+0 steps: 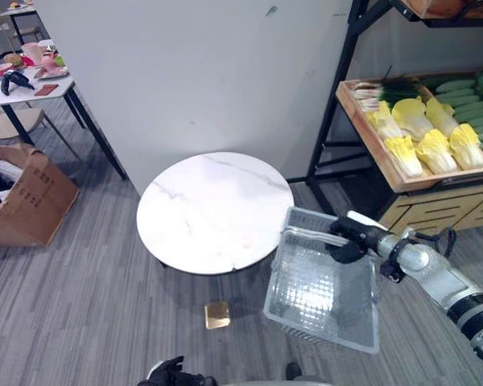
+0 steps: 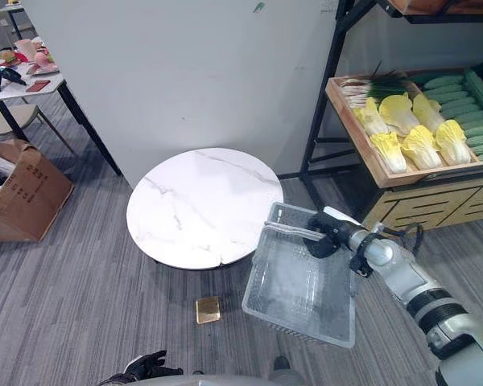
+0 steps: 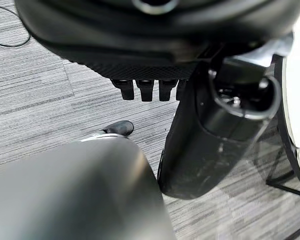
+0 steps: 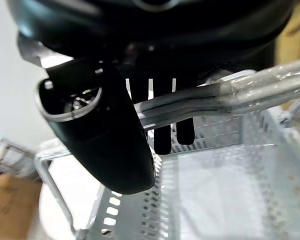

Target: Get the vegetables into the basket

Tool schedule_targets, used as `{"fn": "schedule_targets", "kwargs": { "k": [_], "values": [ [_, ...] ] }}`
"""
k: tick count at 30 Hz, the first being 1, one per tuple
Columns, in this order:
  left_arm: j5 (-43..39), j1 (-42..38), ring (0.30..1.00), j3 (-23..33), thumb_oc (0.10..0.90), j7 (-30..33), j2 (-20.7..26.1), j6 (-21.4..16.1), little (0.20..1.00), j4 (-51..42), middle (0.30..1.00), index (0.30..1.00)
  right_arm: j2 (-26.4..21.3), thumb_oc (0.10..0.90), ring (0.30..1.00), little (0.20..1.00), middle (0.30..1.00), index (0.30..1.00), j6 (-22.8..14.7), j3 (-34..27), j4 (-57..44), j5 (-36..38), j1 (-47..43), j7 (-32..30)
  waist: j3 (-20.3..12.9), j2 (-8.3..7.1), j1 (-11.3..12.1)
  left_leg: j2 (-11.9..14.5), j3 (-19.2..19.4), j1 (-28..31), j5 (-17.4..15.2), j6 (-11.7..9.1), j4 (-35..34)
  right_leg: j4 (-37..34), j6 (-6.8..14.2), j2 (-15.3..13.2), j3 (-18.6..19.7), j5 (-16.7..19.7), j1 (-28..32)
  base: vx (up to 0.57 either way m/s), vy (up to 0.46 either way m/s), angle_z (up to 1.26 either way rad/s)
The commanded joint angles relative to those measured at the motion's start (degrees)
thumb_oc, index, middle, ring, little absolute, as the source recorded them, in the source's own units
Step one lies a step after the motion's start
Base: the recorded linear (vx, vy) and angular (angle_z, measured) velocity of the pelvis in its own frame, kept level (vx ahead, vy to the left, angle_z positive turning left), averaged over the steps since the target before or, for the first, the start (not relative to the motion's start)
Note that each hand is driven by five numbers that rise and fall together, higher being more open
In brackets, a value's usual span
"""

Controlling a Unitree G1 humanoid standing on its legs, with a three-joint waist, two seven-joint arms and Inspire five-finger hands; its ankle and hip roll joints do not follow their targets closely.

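Right wrist view: your right hand (image 4: 140,100) grips the basket (image 1: 322,293) handle | basket empty, off the table (image 1: 213,211) | left hand (image 3: 145,90) open, holding nothing

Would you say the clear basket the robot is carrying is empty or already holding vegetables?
Empty. The basket, hanging by its handle from the right hand, shows only its bare clear bottom, while the cabbages and cucumbers lie on the shelf.
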Motion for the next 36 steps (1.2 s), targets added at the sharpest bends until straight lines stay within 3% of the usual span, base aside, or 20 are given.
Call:
{"fn": "schedule_targets", "kwargs": {
  "k": [1, 11, 22, 30, 36],
  "values": [
    [0.83, 0.23, 1.000, -4.80, 0.900, -2.27, -0.20, -0.28, 1.000, 2.47, 1.000, 1.000, 0.52, 0.400, 0.300, 0.300, 0.300, 0.300, -5.01, -8.57, 0.52, -0.15, -7.36, -4.00, -0.53, -3.31, 1.88, -2.44, -0.10, 4.17, -5.99, -0.33, 0.47, 1.28, 4.24, -2.31, 0.76, 2.00, -2.58, -0.02, -0.034, -0.01],
    [-1.43, -0.25, 1.000, -8.60, 0.900, -2.69, -0.12, -0.12, 1.000, -0.21, 1.000, 1.000, 10.92, 0.400, 0.300, 0.300, 0.300, 0.300, -3.67, -8.65, 31.16, -1.75, -9.03, -8.39, -0.10, -2.48, 3.06, -1.95, -1.38, 4.02, -5.59, -0.43, 0.47, 0.95, 3.78, -1.84, -0.35, 1.59, -1.68, 0.00, -0.013, 0.03],
    [-1.47, -0.29, 1.000, -9.21, 0.900, -3.27, 0.59, -0.93, 1.000, 0.14, 1.000, 1.000, 13.44, 0.400, 0.300, 0.300, 0.300, 0.300, -3.40, -7.60, 41.22, -6.04, -9.85, -9.50, 0.11, -2.43, 3.59, -1.82, -2.24, 3.32, -5.17, -0.63, 0.47, 0.79, 3.59, -1.57, -0.83, 1.59, -1.74, 0.00, -0.005, 0.02],
    [0.22, -1.86, 1.000, -4.82, 0.900, -2.95, 1.76, -0.24, 1.000, 4.37, 1.000, 1.000, 18.24, 0.400, 0.300, 0.300, 0.300, 0.300, -3.28, -14.23, 46.18, -0.19, -2.10, -10.71, -0.02, -2.96, 3.64, -1.78, -2.90, 3.27, -5.26, -0.68, 0.47, 0.77, 3.54, -1.63, -1.60, 1.34, -1.26, 0.00, 0.002, 0.05],
    [0.42, -2.23, 1.000, -3.76, 0.900, -2.37, 2.52, -0.12, 1.000, 5.04, 1.000, 1.000, 19.29, 0.400, 0.300, 0.300, 0.300, 0.300, -2.95, -14.85, 46.53, -0.01, -0.02, -10.53, -0.19, -3.32, 3.46, -1.87, -2.95, 3.18, -5.37, -0.62, 0.47, 0.71, 3.56, -1.63, -1.50, 1.52, -1.36, 0.00, 0.001, 0.02]
  ]
}}
